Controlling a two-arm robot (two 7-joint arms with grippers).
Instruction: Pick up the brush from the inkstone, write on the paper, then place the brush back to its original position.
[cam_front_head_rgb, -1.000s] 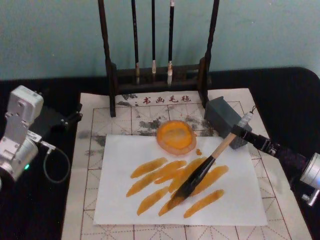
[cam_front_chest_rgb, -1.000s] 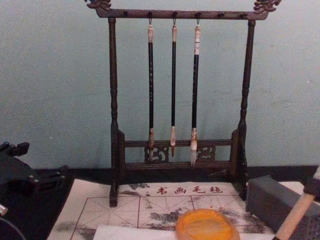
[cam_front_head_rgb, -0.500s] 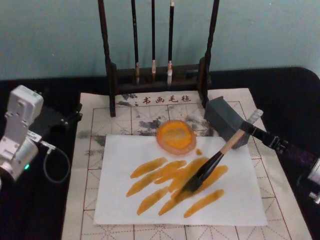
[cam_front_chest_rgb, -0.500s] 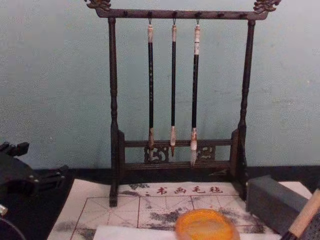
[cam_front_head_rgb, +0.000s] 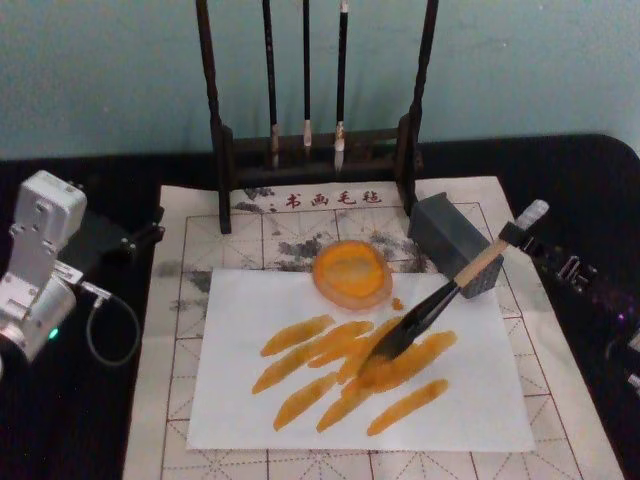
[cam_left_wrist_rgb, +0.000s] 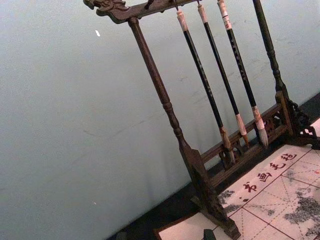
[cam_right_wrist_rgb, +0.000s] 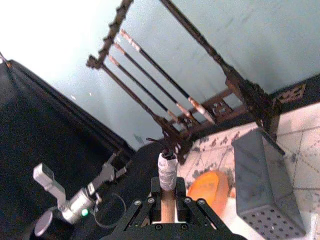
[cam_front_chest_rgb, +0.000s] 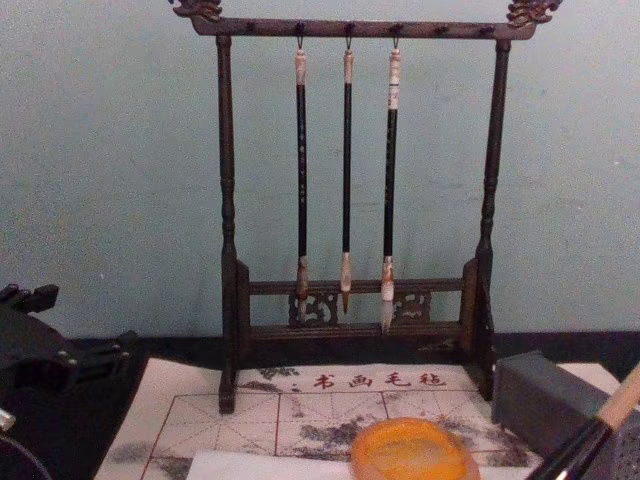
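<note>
One arm sits idle at the far left, its left gripper (cam_front_head_rgb: 128, 240) over the black tabletop beside the felt mat (cam_front_head_rgb: 180, 300); it is open. Moving right, the paper (cam_front_head_rgb: 240, 400) lies on the mat, crossed by slanting orange strokes (cam_front_head_rgb: 300, 335). The inkstone (cam_front_head_rgb: 352, 272), a round orange dish, overlaps the paper's far edge. Right of it slants the brush (cam_front_head_rgb: 430, 310): dark bushy bristles down on a broad orange stroke near the sheet's middle, a glossy black ferrule, then a thick pale handle rising toward the right, across the front of a grey block (cam_front_head_rgb: 440, 228). The right gripper (cam_front_head_rgb: 512, 238) holds the handle near its upper end.

From the head we can make out the grip. The right wrist view confirms it: the fingers (cam_right_wrist_rgb: 145, 207) are clamped narrow on both sides of the pale handle, with the wrapped end standing above them. The chest view catches the handle and ferrule at its lower right corner and the three thin brushes (cam_front_chest_rgb: 346, 180) hanging on the rack (cam_front_chest_rgb: 226, 200) behind.

Against a second ago, the bristles have travelled from the near strokes up toward the inkstone, and the gripper has drawn back to the right
</note>
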